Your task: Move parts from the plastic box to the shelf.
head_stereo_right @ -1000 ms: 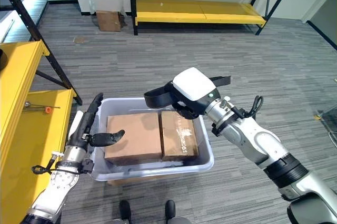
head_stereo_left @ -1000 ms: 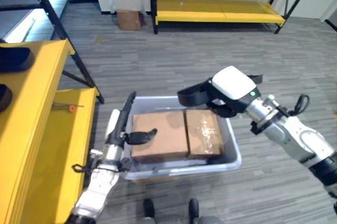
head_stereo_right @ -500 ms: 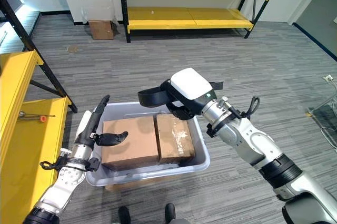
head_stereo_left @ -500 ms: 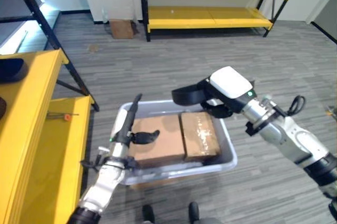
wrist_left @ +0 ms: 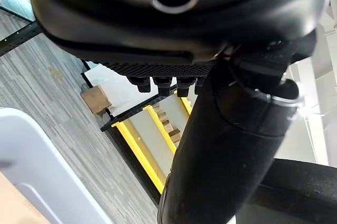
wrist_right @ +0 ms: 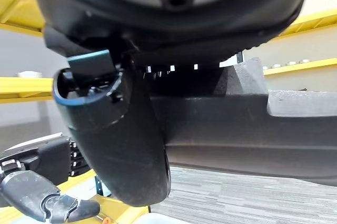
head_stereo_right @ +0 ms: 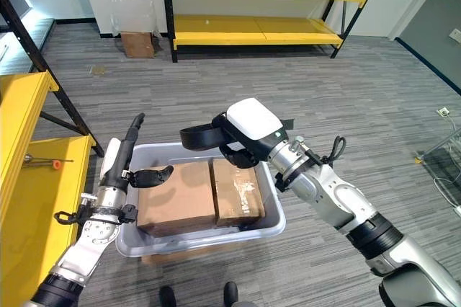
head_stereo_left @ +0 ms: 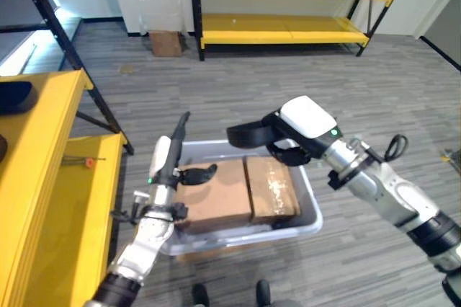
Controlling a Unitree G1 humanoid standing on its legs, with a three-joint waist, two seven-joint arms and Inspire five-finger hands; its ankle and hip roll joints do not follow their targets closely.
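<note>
Right eye view: both robot hands, left [head_stereo_right: 124, 166] spread-fingered and right [head_stereo_right: 223, 134] closed, hover above the plastic box [head_stereo_right: 270, 210] of cartons [head_stereo_right: 176, 195].

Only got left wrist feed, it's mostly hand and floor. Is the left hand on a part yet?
Observer: Not gripping. The left hand has straight fingers pointing up at the left rim of the plastic box; its thumb lies over the larger cardboard box.
Operator: How many parts are in the box?
Observer: Two, side by side. A narrower taped cardboard box sits to the right of the larger one.
Operator: Where's the right hand?
Observer: The right hand hovers over the box's far edge, fingers closed, holding a black curved part.
</note>
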